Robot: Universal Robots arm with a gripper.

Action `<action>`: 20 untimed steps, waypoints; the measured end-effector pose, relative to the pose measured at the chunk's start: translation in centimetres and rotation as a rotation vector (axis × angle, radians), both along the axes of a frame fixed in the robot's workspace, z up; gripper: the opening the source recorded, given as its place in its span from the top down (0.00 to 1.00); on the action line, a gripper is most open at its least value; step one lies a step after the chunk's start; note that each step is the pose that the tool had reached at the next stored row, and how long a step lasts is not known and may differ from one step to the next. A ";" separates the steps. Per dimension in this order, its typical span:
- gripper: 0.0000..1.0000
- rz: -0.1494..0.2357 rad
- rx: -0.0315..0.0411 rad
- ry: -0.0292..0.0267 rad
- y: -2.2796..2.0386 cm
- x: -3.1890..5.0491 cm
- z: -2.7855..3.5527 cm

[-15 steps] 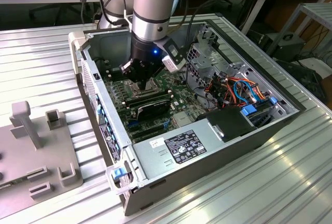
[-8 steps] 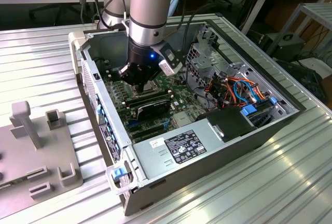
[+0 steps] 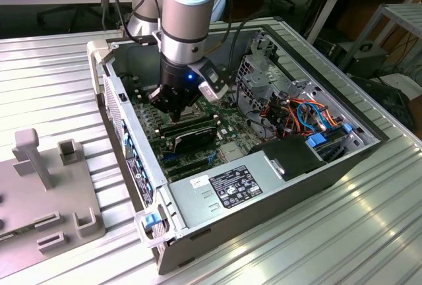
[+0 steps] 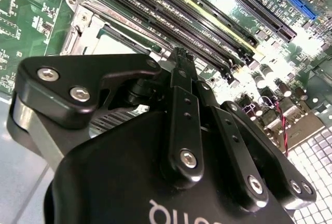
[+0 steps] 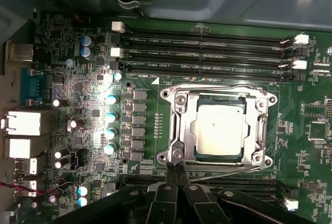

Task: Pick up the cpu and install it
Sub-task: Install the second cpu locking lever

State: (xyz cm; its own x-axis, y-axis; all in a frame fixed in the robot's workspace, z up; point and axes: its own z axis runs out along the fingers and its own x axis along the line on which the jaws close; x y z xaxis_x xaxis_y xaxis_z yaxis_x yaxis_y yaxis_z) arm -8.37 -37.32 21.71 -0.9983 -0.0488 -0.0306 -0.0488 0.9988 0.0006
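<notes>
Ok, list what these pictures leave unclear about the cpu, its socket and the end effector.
- Exterior view: the socket area is hidden behind the end effector and arm.
- First wrist view: the cpu lies inside the socket frame; whether the frame is latched cannot be told.
- First wrist view: the end effector tips sit by the frame's edge; contact cannot be judged.
- Second wrist view: the end effector body covers most of the socket.

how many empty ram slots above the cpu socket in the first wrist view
4 memory slots, stacked in parallel rows between the case wall and the socket frame that holds the cpu. More slots beside the gripper are partly hidden.
</notes>
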 end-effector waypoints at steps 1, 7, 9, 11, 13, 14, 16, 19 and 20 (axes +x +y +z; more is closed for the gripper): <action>0.89 0.000 0.0001 -0.0002 0.00 -0.05 -0.09; 0.89 0.000 0.0011 -0.0004 0.00 -0.11 -0.23; 0.89 0.000 0.0010 -0.0004 0.00 -0.24 -0.32; 0.89 0.000 0.0027 -0.0006 0.04 -0.38 -0.94; 0.89 0.000 0.0035 -0.0009 0.11 -0.42 -0.97; 0.89 0.000 0.0039 -0.0009 0.16 -0.45 -0.97; 0.89 0.000 0.0054 -0.0010 0.23 -0.48 -0.98; 0.89 0.000 0.0072 -0.0011 0.26 -0.49 -1.00; 0.89 0.000 0.0073 -0.0010 0.26 -0.49 -1.00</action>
State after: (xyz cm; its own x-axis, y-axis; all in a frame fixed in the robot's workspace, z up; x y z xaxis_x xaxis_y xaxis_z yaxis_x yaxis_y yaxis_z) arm -8.86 -37.06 20.71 -0.9983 -0.0485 -0.0319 -0.0488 0.9988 0.0078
